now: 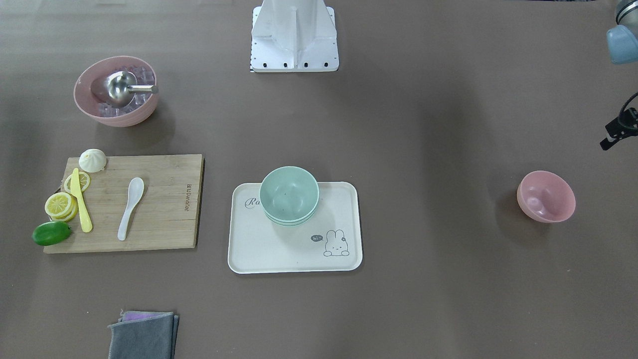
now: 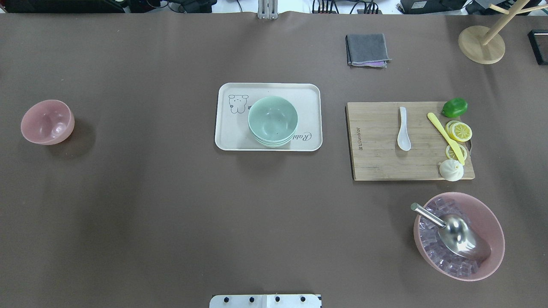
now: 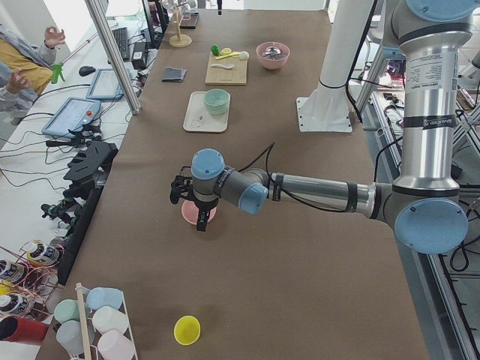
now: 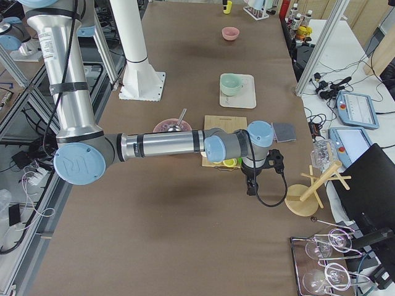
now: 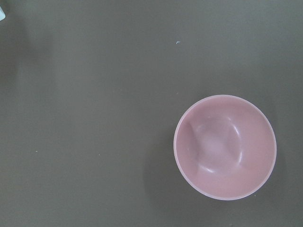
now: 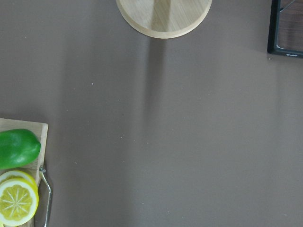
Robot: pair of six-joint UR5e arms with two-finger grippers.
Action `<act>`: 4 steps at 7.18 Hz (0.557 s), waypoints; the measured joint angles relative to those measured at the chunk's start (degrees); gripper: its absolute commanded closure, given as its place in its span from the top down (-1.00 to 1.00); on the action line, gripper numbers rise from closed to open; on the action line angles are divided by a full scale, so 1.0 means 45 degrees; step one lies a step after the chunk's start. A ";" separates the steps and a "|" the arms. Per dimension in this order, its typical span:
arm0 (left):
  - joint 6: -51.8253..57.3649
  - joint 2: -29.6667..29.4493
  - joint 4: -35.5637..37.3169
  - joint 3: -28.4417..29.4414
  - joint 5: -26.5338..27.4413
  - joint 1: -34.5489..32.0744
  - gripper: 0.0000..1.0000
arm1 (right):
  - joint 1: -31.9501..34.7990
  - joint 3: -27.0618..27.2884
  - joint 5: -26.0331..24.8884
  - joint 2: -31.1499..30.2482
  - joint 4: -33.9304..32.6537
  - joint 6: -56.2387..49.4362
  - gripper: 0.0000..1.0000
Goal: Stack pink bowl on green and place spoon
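Note:
A small empty pink bowl point(image 2: 47, 122) stands upright on the table at the robot's far left and fills the lower right of the left wrist view point(image 5: 225, 146). Stacked green bowls point(image 2: 272, 119) sit on a white tray point(image 2: 227, 137) at the centre. A white spoon point(image 2: 403, 128) lies on a wooden cutting board point(image 2: 376, 158) to the right. My left gripper point(image 3: 199, 223) hangs above the pink bowl point(image 3: 211, 216). My right gripper point(image 4: 249, 188) hangs beyond the board's far right end. I cannot tell whether either is open or shut.
On the board lie a lime point(image 2: 454, 107), lemon slices point(image 2: 459, 131), a yellow knife point(image 2: 445, 137) and a bun point(image 2: 451, 170). A large pink bowl point(image 2: 492, 222) holds ice cubes and a metal scoop. A grey cloth point(image 2: 367, 50) and a wooden stand point(image 2: 481, 45) are at the back.

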 measured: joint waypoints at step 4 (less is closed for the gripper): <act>-0.0269 -0.0063 0.0000 0.0023 -0.0099 0.0012 0.96 | -0.0046 0.0177 0.0039 -0.0335 0.0007 0.0037 1.00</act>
